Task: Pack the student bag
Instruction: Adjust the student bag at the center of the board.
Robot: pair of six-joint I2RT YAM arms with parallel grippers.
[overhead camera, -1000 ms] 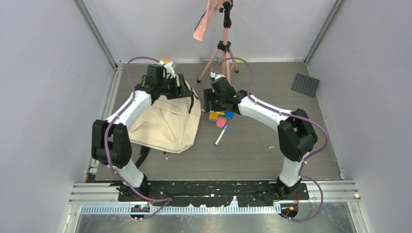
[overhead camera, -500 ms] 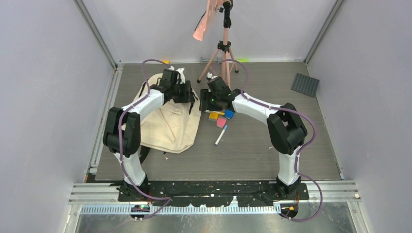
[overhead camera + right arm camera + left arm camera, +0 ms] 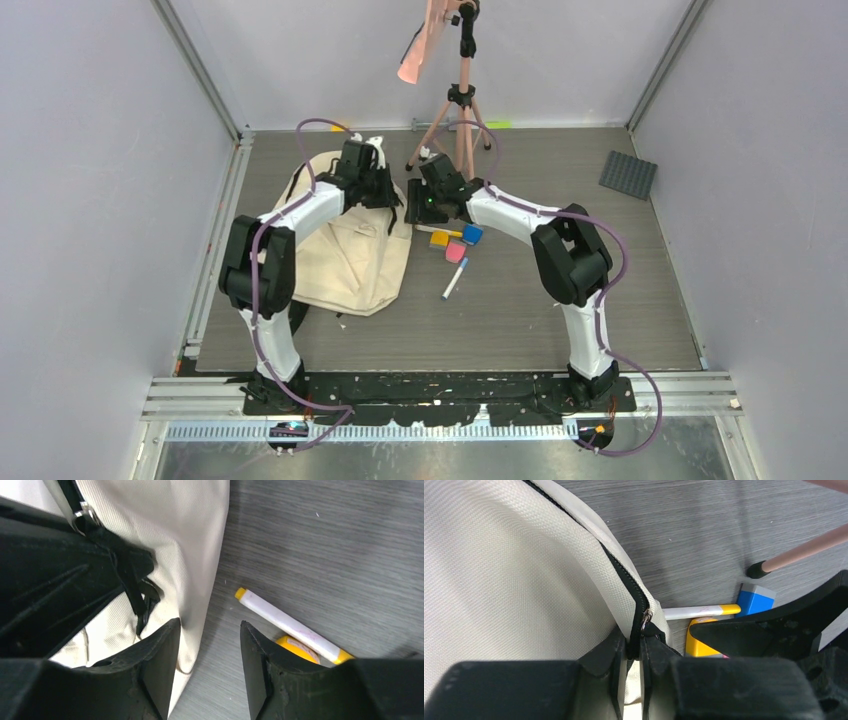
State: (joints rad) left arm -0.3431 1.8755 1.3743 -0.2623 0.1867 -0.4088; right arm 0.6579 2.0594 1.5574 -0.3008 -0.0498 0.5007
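Cream canvas, the student bag point(image 3: 340, 255) lies flat on the table point(image 3: 540, 300), with the left gripper point(image 3: 636, 646) pinched tight on the zip pull point(image 3: 645, 619) at its far right corner. The right gripper point(image 3: 210, 645), fingers apart and empty, sits just beside the bag's right edge. I think opening the bag is the step, so next comes a steady pull along the zip point(image 3: 623, 577).

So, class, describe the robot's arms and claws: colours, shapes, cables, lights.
The left arm and right arm have white tubular links joined by bulky black joints; a purple cable loops along each. The left claw and right claw are matte black, each with two angular fingers. A green light glows on the right wrist.
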